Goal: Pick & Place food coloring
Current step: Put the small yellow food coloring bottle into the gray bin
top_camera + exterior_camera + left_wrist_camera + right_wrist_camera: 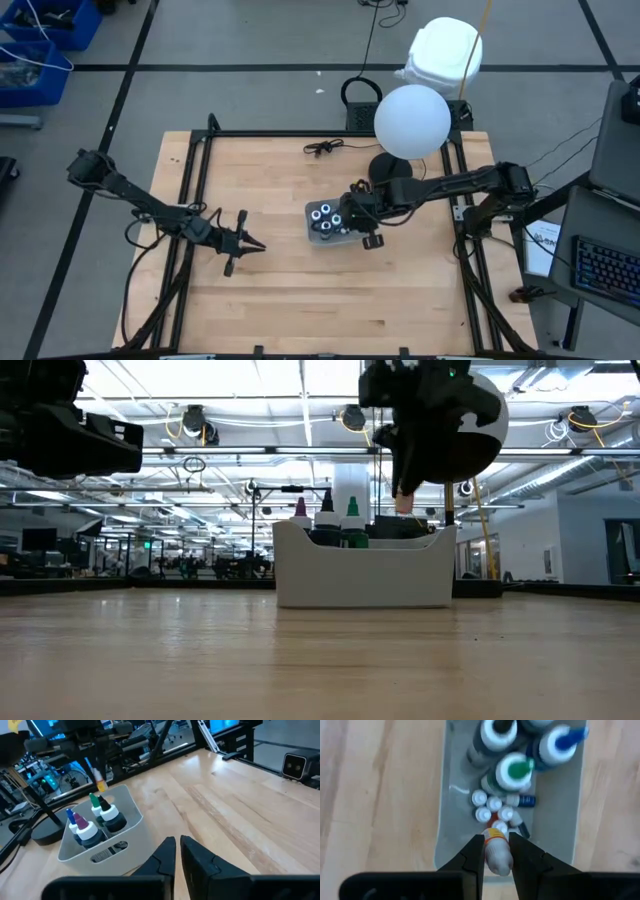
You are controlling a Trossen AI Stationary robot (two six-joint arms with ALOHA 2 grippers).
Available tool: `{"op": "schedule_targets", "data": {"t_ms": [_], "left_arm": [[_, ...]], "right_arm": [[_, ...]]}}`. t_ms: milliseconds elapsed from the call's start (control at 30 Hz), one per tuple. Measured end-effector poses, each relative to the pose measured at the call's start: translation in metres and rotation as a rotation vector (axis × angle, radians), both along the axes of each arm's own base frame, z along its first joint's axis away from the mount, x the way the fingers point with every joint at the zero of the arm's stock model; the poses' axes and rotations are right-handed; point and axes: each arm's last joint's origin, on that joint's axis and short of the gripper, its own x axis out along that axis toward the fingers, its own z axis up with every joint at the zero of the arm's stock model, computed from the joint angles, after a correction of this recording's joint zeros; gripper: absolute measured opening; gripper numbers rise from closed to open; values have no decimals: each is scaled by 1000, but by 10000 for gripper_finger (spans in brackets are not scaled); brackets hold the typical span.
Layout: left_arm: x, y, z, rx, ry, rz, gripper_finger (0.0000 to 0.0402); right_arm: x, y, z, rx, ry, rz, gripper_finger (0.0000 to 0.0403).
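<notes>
A grey tray (312,236) stands mid-table and holds the food coloring: four large dark bottles (512,774) with pale collars and coloured tips, and several tiny white-capped bottles (490,807) lying at one end. My right gripper (497,851) hovers over that end, shut on one tiny bottle (496,845) with an orange label. In the low view that bottle (403,502) hangs above the tray (365,575). My left gripper (177,855) is shut and bare, high over the table to the tray's left (250,245). My right gripper pinches the tiny bottle's pale body (499,860) between its two fingers, one on each side. The fingers come from above, slanting down. The orange-labelled end (493,834) points down at the tray. The bottle is lifted clear above the small bottles.
A black round base (392,168) with a white globe lamp (412,120) stands behind the tray. A black cable (322,148) lies at the far edge. Bare wood lies between my left gripper and the tray, and along the near side.
</notes>
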Motion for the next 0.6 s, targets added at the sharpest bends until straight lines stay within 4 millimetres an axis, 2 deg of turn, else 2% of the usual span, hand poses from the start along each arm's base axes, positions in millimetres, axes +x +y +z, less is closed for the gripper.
{"op": "schedule_targets", "data": {"t_ms": [233,433,600], "left_arm": [[0,0,0,5,4,-1,37],[0,0,0,10,3,-2,37],[0,0,0,19,0,-3,37]], "right_arm": [[-5,-7,-22,22,25,-85,61],[-6,-4,-31,50,3,-142,61],[-4,2,-45,94,16,-118,61]]}}
